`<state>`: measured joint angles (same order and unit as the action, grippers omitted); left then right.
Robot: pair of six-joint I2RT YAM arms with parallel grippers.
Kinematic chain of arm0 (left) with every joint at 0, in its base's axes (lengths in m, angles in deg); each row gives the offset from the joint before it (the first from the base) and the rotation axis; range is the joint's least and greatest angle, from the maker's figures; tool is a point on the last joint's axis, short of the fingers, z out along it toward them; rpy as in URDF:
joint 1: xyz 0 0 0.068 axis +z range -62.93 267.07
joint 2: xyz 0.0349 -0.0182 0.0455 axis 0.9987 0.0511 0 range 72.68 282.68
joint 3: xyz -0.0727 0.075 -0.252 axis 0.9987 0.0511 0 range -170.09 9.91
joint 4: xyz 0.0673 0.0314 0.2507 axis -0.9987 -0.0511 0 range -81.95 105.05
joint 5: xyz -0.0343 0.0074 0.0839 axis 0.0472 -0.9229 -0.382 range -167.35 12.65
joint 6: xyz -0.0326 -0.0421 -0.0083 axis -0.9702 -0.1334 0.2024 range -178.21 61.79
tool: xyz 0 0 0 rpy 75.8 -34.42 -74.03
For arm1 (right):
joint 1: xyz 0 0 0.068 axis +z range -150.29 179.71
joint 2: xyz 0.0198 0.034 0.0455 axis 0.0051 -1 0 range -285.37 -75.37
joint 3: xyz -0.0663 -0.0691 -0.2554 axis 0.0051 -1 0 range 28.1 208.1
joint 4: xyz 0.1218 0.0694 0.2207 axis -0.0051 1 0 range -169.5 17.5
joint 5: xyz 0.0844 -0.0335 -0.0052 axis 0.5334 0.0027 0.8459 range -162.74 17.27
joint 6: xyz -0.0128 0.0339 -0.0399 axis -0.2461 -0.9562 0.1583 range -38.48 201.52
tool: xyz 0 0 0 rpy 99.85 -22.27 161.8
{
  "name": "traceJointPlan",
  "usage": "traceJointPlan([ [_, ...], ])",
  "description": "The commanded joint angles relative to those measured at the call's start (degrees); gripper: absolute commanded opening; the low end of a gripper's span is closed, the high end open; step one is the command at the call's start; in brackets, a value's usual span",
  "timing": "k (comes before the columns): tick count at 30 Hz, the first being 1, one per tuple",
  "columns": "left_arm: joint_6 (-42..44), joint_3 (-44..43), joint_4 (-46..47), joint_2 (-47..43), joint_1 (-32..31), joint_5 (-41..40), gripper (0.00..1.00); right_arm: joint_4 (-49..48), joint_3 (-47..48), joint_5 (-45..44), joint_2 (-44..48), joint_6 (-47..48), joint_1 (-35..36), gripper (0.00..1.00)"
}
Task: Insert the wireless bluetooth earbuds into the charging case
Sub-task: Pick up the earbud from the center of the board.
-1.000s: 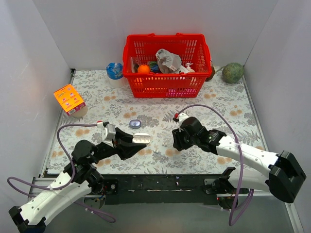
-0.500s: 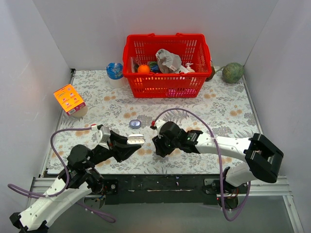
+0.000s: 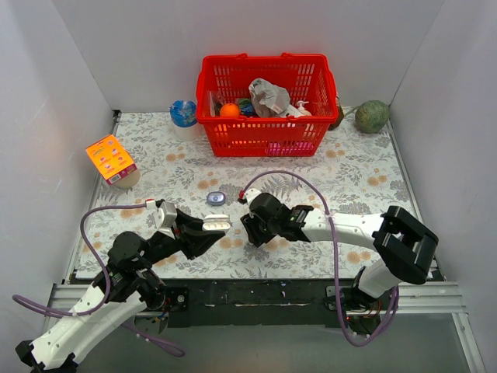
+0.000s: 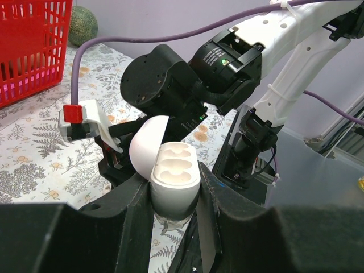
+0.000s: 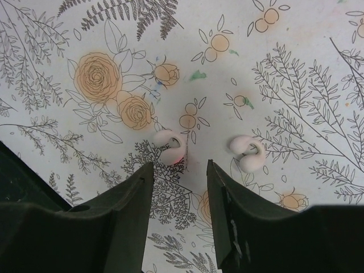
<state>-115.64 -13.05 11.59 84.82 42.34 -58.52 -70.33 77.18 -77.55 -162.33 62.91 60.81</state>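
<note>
The right jaws hang apart just over the desk (image 5: 307,74), one earbud (image 5: 169,147) lying just ahead of the gap and nearer one finger, the second earbud (image 5: 247,153) close beside it. A closing pinch may catch the smooth bud off-centre and squirt it away, or nudge its neighbour. The left jaws are clamped on the charging case (image 4: 170,173), lid open and held off the desk — its shallow sockets leave little margin, so a bud turned wrongly in the grip would likely drop.
</note>
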Motion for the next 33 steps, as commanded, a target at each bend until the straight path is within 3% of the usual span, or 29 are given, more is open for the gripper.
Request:
traceJointPlan([
  [1, 0.3, -0.8, -0.1, -0.1, 0.0, -0.5, 0.0, -1.1, 2.5, -1.4, -1.5, 0.0, -0.2, 0.5],
  [33, 0.3, -0.7, 0.3, 2.0, 0.0, 0.9, 0.0, -1.8, 2.0, 0.3, -5.5, 0.9, -0.8, 0.49],
])
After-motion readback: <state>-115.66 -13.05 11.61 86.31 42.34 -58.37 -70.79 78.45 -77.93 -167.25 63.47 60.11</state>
